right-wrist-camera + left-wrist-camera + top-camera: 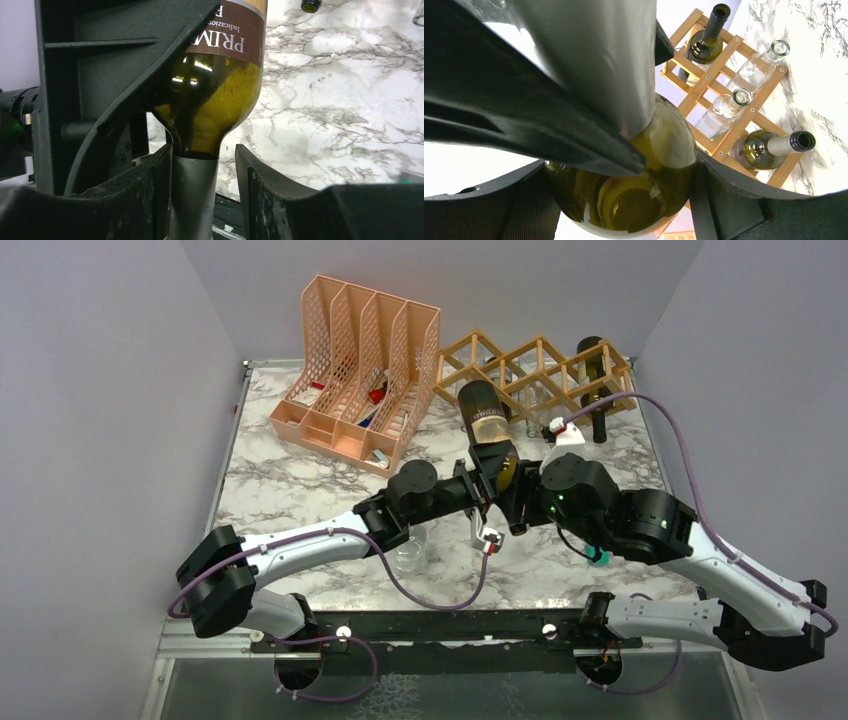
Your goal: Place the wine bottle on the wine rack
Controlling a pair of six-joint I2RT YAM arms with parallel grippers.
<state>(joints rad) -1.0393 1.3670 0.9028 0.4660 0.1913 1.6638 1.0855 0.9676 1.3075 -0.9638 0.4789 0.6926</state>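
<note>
Looking down from the top camera, both arms meet over one wine bottle [487, 425]. Its base leads away from the fingers, its neck points back towards the wrists, and it looks clear of the marble table [300, 480]. The left gripper [488, 483] comes at it from one side and the right gripper [520, 492] from the other. The wine rack [540, 368] lies just ahead of the bottle's base. A peach organiser [360, 370] stands off to the left gripper's outer side, and a glass [408, 552] sits beneath the left forearm.

Over to the left wrist: its fingers are drawn in on the olive shoulder, one on each side, and that looks like the real hold. Past the fingertips, the rack already carries a dark bottle [705, 42], two clear bottles [724, 107] and a green bottle [756, 150].

Right wrist now: the fingers straddle the foil neck, one against it and the other a sliver off with marble showing between. I'd call it slightly parted, not clamped.

The danger is that the weight hangs on one pinch of smooth, sloping glass. A quick swing could let the bottle pivot and drop its base. Aimed at a filled cell, the base would knock a stored bottle or a slat and shove the light rack back.
</note>
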